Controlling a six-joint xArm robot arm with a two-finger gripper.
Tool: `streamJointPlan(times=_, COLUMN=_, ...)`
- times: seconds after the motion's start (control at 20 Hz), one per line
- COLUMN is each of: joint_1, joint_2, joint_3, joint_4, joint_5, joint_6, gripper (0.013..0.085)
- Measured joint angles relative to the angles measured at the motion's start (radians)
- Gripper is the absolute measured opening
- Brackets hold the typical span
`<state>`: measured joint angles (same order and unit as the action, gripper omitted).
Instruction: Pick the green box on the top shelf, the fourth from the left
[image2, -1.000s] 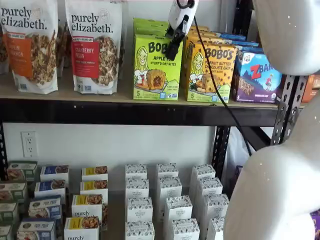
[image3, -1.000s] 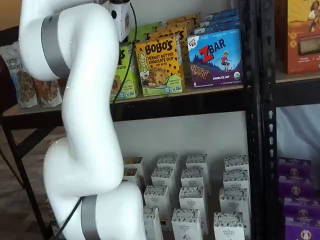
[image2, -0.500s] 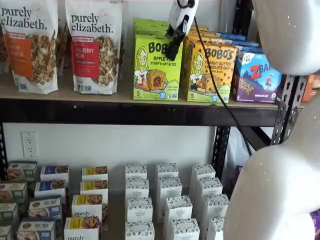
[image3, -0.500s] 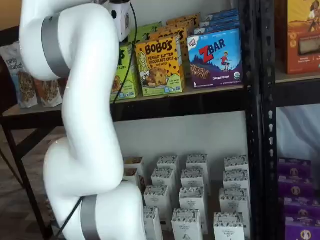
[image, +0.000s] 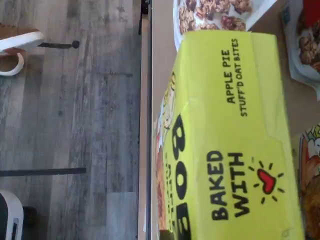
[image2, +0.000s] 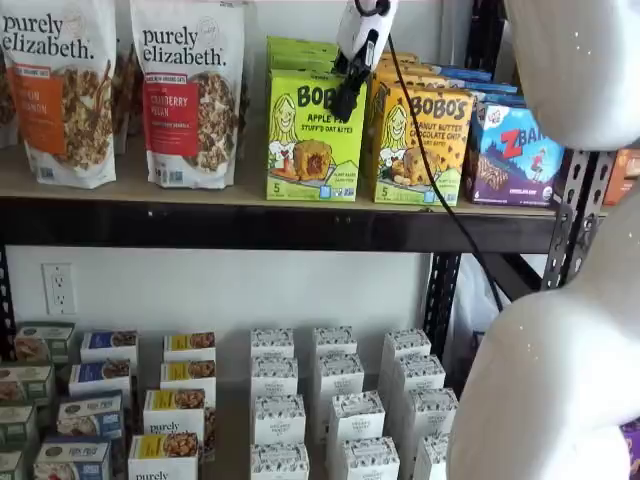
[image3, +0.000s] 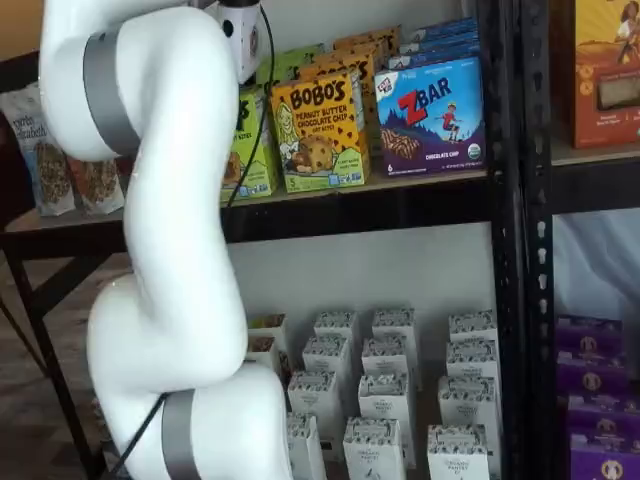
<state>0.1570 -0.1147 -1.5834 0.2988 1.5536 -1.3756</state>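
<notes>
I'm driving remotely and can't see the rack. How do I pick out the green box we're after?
Look at the top shelf, the tan board with a black front beam. Right of the two granola bags stands the green box, lime green, printed Bobo's Apple Pie. Its right neighbour is also Bobo's but yellow-orange peanut butter, and the gripper hangs at its upper right corner.

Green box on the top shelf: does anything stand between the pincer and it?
Nothing visible does. In a shelf view the pincer hangs directly at the upper right corner of the green box, in front of its face. The yellow-orange Bobo's box stands beside it, not between them.
</notes>
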Motion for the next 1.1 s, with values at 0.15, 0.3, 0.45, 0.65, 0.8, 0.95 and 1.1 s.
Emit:
streamJointPlan(times=0.15, joint_1=0.002, joint_2=0.0, joint_3=-0.001, joint_4=-0.004, joint_5=0.0, joint_6=0.002, gripper=0.041)
streamJointPlan(times=0.3, joint_1=0.003, joint_2=0.002, joint_3=-0.004, joint_4=-0.008, joint_5=0.004, joint_6=0.003, gripper=0.041)
streamJointPlan(times=0.45, joint_1=0.004, joint_2=0.001, joint_3=-0.002, joint_4=-0.009, joint_5=0.001, joint_6=0.003, gripper=0.041)
streamJointPlan(times=0.65, joint_1=0.002, joint_2=0.001, joint_3=-0.002, joint_4=-0.007, joint_5=-0.001, joint_6=0.002, gripper=0.041)
streamJointPlan(times=0.8, joint_1=0.002, joint_2=0.001, joint_3=-0.002, joint_4=-0.007, joint_5=-0.001, joint_6=0.002, gripper=0.041)
streamJointPlan(times=0.95, joint_1=0.001, joint_2=-0.001, joint_3=0.001, joint_4=-0.004, joint_5=-0.005, joint_6=0.001, gripper=0.041)
streamJointPlan(times=1.1, joint_1=0.0, joint_2=-0.003, joint_3=0.004, joint_4=-0.002, joint_5=-0.008, joint_6=0.0, gripper=0.037)
